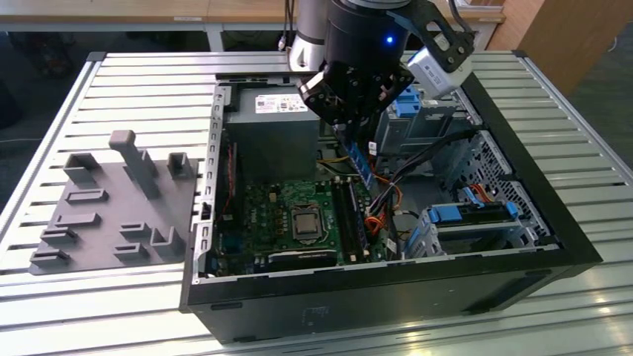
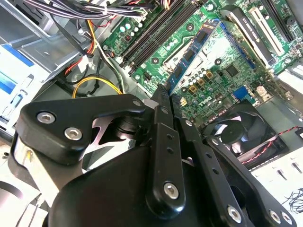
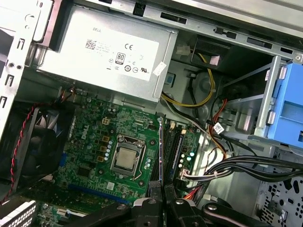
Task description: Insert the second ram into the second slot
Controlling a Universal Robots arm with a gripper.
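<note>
The gripper (image 1: 349, 136) is clamped on the ram (image 1: 362, 167). The ram hangs on end in the upper middle of the exterior view, inside the open case (image 1: 554, 245) on the table (image 1: 129, 81). In the second wrist view it juts out over the motherboard (image 2: 222, 80). Its lower end is still well above the slots (image 1: 348, 215).
</note>
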